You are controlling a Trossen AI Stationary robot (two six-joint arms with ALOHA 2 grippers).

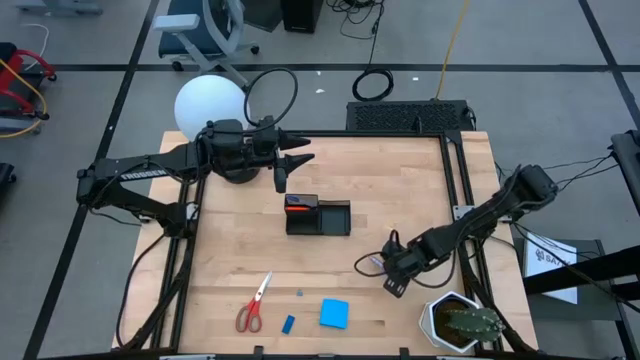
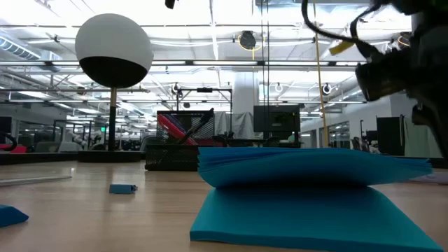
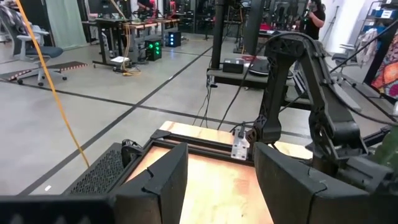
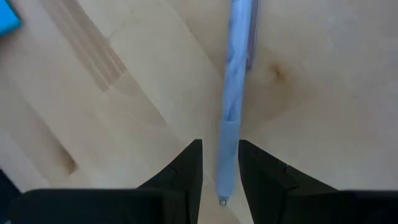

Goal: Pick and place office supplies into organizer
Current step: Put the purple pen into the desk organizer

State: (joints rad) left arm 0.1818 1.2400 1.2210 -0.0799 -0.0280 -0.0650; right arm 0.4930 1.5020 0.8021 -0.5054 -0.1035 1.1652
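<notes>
A pale purple pen (image 4: 235, 81) lies flat on the wooden table. My right gripper (image 4: 221, 163) points steeply down over the pen's tip end. It is open, with one finger on each side of the pen and a narrow gap left. In the high view this gripper (image 1: 388, 272) is at the table's right, near the front. The black organizer (image 1: 318, 216) stands mid-table with a red-orange item in its left compartment. Red-handled scissors (image 1: 253, 305), a small blue eraser (image 1: 288, 324) and a blue notepad (image 1: 334, 314) lie near the front edge. My left gripper (image 1: 298, 160) hovers open above the table, toward the back.
A potted cactus (image 1: 462, 322) stands at the front right corner, close to my right arm. A lamp with a white globe (image 1: 210, 103) stands on its round base at the far left, under my left arm. Bare wood lies between the organizer and the front items.
</notes>
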